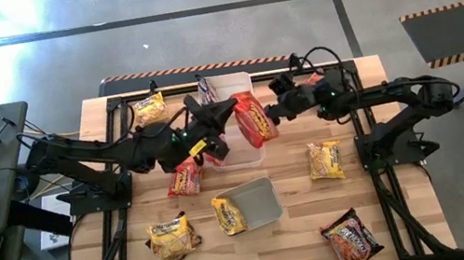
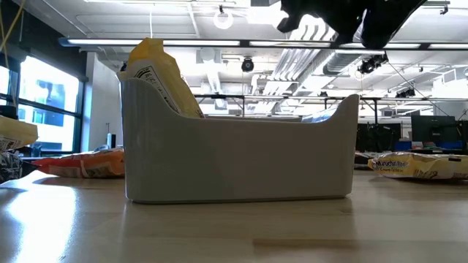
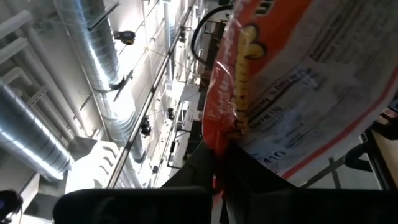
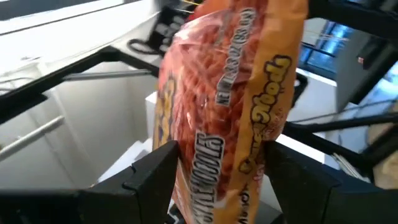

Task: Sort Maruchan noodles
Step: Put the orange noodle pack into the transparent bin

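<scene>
Midair, left arm's jaws clenched on one red noodle packet point(image 1: 255, 119) above tub point(image 1: 229, 85).

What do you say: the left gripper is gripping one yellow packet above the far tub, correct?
Not quite: the packet is red, not yellow, as the high view shows. The rest holds: the left gripper grips it above the far tub.
</scene>
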Tool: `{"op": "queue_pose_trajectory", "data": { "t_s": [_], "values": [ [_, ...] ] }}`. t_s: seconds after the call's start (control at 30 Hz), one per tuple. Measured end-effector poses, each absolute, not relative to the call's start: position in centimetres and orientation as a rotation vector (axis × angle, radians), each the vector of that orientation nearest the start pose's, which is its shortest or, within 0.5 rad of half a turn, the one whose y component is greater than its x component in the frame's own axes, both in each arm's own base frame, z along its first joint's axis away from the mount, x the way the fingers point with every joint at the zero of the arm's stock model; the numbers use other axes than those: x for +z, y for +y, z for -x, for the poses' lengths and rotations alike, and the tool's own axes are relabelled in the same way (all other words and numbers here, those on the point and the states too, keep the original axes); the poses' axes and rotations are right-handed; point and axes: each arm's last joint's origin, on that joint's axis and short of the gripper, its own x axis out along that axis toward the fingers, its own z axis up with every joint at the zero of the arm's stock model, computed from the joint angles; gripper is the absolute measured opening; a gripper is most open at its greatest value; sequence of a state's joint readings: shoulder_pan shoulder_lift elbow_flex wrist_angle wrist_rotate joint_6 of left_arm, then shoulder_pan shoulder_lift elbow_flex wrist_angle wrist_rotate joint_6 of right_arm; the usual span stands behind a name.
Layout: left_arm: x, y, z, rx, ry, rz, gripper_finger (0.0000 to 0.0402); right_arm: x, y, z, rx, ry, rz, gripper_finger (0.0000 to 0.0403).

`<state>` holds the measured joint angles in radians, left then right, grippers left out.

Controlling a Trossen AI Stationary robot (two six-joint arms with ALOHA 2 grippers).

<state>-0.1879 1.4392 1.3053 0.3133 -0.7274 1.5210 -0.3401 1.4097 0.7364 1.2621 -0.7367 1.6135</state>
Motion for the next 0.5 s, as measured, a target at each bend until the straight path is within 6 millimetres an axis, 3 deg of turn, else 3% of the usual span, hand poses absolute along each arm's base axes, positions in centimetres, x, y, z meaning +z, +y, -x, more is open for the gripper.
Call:
{"op": "queue_pose_trajectory", "data": {
  "t_s": [0.5],
  "values": [
    [40.72,-4.23,-32.21,0.558,0.28,-1.376,0.0001,30.47,-7.53,-27.3,0.669,-0.024,-1.248,0.0236]
  ]
}}
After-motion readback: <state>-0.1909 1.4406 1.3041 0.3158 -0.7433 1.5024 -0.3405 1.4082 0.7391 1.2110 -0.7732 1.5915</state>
